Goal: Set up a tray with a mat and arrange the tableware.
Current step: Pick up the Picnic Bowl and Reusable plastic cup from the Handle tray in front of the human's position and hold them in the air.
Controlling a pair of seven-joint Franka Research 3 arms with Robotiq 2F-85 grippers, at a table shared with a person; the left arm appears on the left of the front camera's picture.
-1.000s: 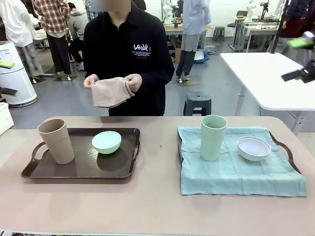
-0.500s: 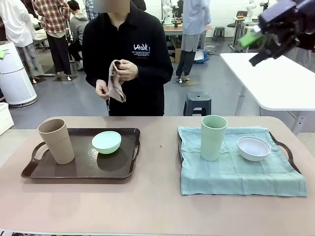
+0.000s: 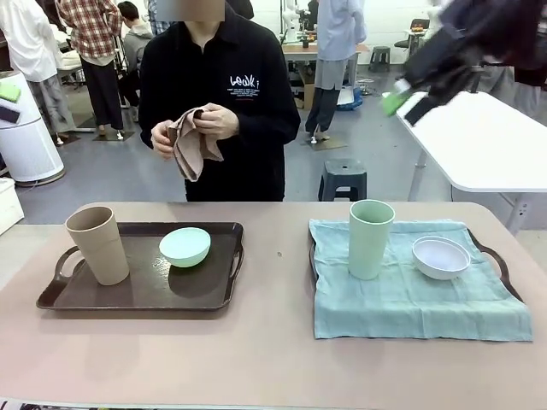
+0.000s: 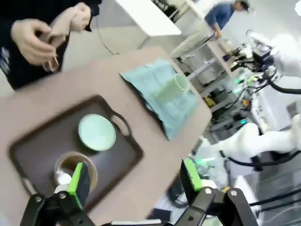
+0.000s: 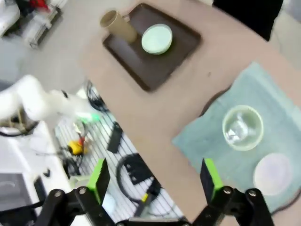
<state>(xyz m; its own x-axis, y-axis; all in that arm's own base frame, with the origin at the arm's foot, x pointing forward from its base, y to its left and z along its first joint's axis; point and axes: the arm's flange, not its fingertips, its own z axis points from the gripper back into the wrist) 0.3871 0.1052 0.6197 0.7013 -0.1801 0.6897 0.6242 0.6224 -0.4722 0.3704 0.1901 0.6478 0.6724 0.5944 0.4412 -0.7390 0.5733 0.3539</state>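
A tan cup (image 3: 97, 244) and a mint green bowl (image 3: 185, 246) stand on the bare dark brown tray (image 3: 128, 295) at left. The right tray (image 3: 504, 272) is covered by a teal mat (image 3: 410, 295) holding a pale green cup (image 3: 370, 239) and a white bowl (image 3: 440, 257). The person holds a crumpled tan cloth (image 3: 192, 141) in both hands. My right gripper (image 3: 403, 98) hangs blurred, high at the upper right, open (image 5: 155, 176) and empty. My left gripper (image 3: 8, 101) is at the far left edge, open (image 4: 134, 176), high above the tan cup (image 4: 75, 167).
The person stands at the table's far edge, behind the left tray. A white table (image 3: 479, 137) stands behind at right, a dark stool (image 3: 343, 179) on the floor beyond. Bare tabletop (image 3: 273, 282) lies between the trays and along the front.
My right arm has swung from the right edge leftward across the upper right. The person has bunched the flat tan cloth into both hands. My left gripper has risen.
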